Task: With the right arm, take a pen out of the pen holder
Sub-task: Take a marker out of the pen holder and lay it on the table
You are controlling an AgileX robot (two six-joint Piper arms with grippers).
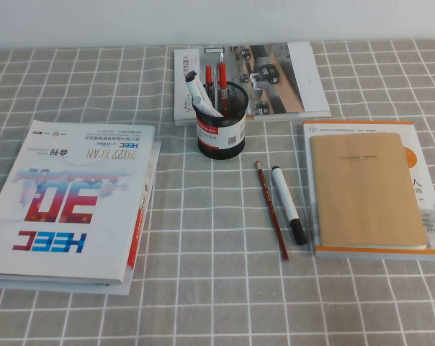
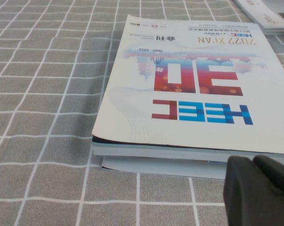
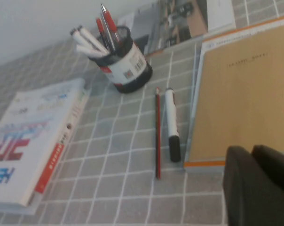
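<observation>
A black mesh pen holder [image 1: 221, 122] [image 3: 125, 70] stands upright at the middle of the checked cloth. It holds two red pens [image 1: 220, 75] [image 3: 109, 26] and white markers [image 1: 201, 92] [image 3: 88, 40]. A red pencil [image 1: 271, 209] [image 3: 157, 132] and a white marker with a black cap [image 1: 288, 204] [image 3: 171, 125] lie flat to the right of it. My right gripper [image 3: 252, 150] is shut and empty, well short of the holder, near the brown notebook's front corner. My left gripper [image 2: 254, 160] is shut and empty beside the HEEC book's near edge. Neither arm shows in the high view.
A thick white HEEC book [image 1: 73, 202] [image 2: 193, 84] lies on the left. On the right, a brown notebook [image 1: 365, 187] [image 3: 240, 89] rests on an orange-edged book. A closed magazine [image 1: 275, 72] lies behind the holder, against the wall.
</observation>
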